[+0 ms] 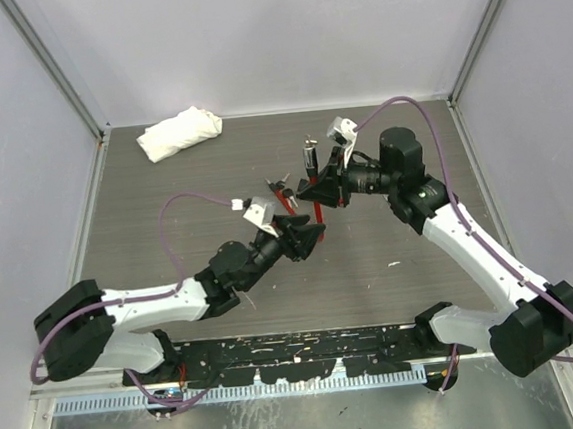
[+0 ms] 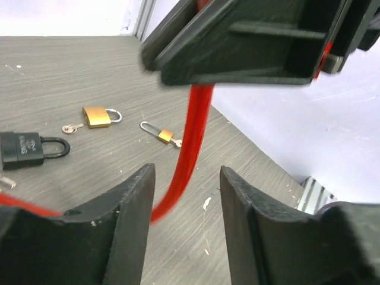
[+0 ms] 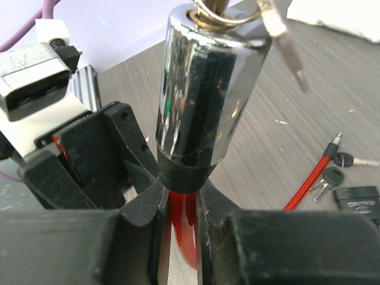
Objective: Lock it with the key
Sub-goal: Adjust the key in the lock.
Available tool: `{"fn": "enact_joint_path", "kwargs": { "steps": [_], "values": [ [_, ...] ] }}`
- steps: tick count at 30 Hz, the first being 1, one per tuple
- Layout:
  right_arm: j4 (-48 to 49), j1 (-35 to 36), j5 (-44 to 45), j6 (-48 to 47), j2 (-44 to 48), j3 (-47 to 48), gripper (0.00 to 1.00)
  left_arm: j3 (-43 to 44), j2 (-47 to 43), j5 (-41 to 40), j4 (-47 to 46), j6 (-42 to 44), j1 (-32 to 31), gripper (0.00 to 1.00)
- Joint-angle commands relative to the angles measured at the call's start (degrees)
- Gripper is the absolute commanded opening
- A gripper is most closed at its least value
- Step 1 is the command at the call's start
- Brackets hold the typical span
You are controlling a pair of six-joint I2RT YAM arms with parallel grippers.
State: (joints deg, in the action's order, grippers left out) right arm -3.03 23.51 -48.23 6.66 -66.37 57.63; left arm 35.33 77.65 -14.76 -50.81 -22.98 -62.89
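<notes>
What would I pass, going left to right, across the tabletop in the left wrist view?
black padlock → small silver key → brass padlock → small long-shackle brass padlock → red cable, which hangs down in front of the table.

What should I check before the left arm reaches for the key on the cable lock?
1. Right end effector closed on red cable under chrome cylinder: ok.
2. Left end effector open, cable between its fingers: ok.
3. A key hangs at the cylinder top; one seated in the keyhole: cannot tell.
4. Left end effector holding a key: not ok.
5. Brass padlock and black padlock lie on table, apart from the cable: ok.
</notes>
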Motion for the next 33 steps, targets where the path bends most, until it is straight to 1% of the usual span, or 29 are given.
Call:
{"fn": "enact_joint_path", "kwargs": {
  "steps": [1, 3, 8, 10, 12, 16, 20, 23, 28, 33],
  "values": [
    [-9.4, -0.1, -0.1, -13.3, 1.4, 9.5, 0.01, -6.4, -9.6, -0.7, -5.8, -2.4, -0.2, 0.52],
    [-12.9, -0.1, -1.1, -15.2, 0.3, 12.6, 0.01, -8.7, -13.7, 0.0, -3.4, -2.8, -0.2, 0.54],
    [-23.9, -0.1, -2.0, -22.5, -3.5, 22.7, 0.01, -12.9, -24.5, 1.3, 7.3, -3.2, -0.2, 0.6],
    [-28.6, -0.1, -1.8, -25.7, -4.8, 27.0, 0.01, -15.3, -27.6, 0.2, 8.7, -4.5, -0.2, 0.63],
    [-31.7, -0.1, -1.4, -28.0, -5.4, 30.6, 0.01, -18.1, -30.0, -1.0, 7.5, -6.5, -0.2, 0.67],
    [-38.1, 0.0, -0.2, -33.1, -7.4, 38.1, 0.01, -22.2, -31.0, -2.6, 3.2, -10.3, -0.2, 0.71],
    [-46.1, 0.1, 2.8, -40.4, -10.3, 47.3, 0.01, -22.2, -29.2, -1.9, 1.5, -12.3, -0.2, 0.74],
    [-49.3, 0.2, 4.8, -42.9, -11.4, 52.0, 0.01, -21.6, -27.6, -1.0, 1.0, -12.6, -0.2, 0.75],
    [-49.3, 0.2, 3.9, -41.6, -10.7, 53.6, 0.01, -22.4, -26.4, -1.7, 0.1, -13.7, -0.2, 0.75],
    [-48.9, 0.3, 2.3, -40.2, -8.9, 53.8, 0.01, -24.2, -28.9, -1.8, 1.7, -15.3, -0.3, 0.76]
  ]
}}
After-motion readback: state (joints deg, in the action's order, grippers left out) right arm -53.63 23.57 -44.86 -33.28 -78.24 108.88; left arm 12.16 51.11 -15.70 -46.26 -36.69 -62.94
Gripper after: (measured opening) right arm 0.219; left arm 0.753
